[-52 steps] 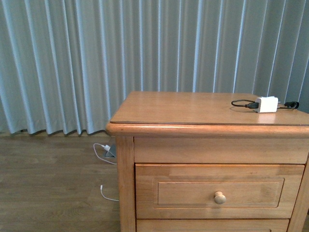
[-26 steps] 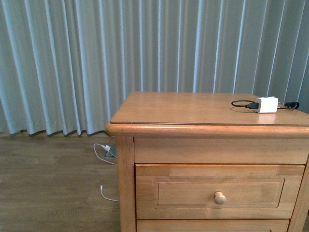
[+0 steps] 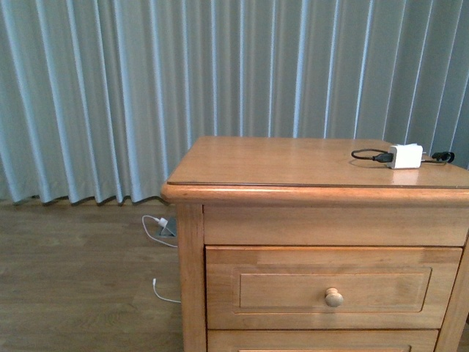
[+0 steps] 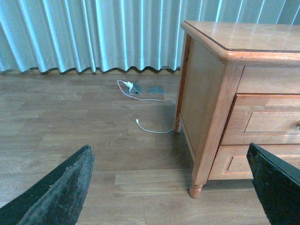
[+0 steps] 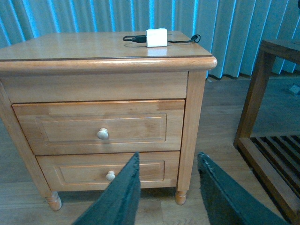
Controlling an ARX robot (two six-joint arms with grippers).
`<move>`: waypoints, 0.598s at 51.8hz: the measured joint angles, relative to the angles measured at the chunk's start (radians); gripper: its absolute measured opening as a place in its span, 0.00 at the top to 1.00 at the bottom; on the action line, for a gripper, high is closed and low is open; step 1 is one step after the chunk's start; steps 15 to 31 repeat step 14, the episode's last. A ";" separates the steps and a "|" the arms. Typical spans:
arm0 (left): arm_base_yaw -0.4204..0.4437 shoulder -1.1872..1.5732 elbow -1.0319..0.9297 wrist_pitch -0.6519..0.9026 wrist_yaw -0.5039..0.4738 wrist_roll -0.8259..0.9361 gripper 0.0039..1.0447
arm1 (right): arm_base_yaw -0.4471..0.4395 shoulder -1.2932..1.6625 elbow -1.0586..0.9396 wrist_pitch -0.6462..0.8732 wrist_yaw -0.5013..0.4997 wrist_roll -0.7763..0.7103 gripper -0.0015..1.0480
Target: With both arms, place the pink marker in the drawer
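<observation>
The pink marker is out of view in every frame. The drawer (image 3: 333, 287), the upper one of the honey-coloured nightstand, is closed, with its round knob (image 3: 334, 297) in the middle. It also shows in the right wrist view as the drawer (image 5: 131, 126), and partly at the edge of the left wrist view as the drawer (image 4: 269, 119). My left gripper (image 4: 168, 154) is open wide over the wooden floor, beside the nightstand's corner leg. Facing the nightstand's front, my right gripper (image 5: 168, 157) is open and low, with nothing between its fingers. Neither arm appears in the front view.
A white charger block (image 3: 405, 156) with a black cable lies on the nightstand top (image 3: 278, 165). A second closed drawer (image 5: 140, 169) sits below. White cables (image 4: 140, 91) lie on the floor by the curtain (image 3: 146, 95). Dark wooden furniture (image 5: 267, 108) stands beside the nightstand.
The nightstand sits a few pixels higher in the front view than a second ago. Nothing else has changed.
</observation>
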 joint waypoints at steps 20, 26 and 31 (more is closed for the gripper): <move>0.000 0.000 0.000 0.000 0.000 0.000 0.06 | 0.000 0.000 0.000 0.000 0.000 0.000 0.14; 0.000 0.000 0.000 0.000 0.000 0.000 0.06 | 0.000 0.000 0.000 0.000 0.000 0.000 0.14; 0.000 0.000 0.000 0.000 0.000 0.000 0.06 | 0.000 0.000 0.000 0.000 0.000 0.000 0.14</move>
